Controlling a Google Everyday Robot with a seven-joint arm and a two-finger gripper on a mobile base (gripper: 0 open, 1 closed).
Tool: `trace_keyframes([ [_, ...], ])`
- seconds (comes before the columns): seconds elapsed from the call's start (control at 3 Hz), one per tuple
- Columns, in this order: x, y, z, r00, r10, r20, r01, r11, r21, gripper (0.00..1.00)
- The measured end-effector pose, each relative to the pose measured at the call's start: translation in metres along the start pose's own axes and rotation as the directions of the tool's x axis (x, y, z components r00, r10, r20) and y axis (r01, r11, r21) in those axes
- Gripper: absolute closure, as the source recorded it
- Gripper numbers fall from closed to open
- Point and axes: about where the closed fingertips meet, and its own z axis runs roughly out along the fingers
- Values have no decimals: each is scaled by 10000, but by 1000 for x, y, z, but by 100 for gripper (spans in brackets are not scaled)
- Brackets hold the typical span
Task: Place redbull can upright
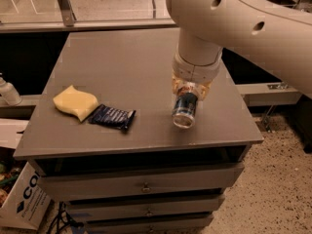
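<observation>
The redbull can is at the right front of the grey table top. It is tilted, with its silver round end pointing toward the camera and down. My gripper comes down from the big white arm and is shut on the can's upper part. The can's far end is hidden inside the gripper. I cannot tell whether the can's lower end touches the table.
A yellow sponge and a dark blue snack wrapper lie at the left front of the table. Drawers sit below the top. A white bottle and a cardboard box stand to the left.
</observation>
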Motion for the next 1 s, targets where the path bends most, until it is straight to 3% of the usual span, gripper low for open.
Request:
trace_keyframes([
  [0.67,-4,6,3,10000,-27,-70,26,9999,-122,100],
  [1.0,4,11,0,9985,-241,-490,249,9996,161,100],
])
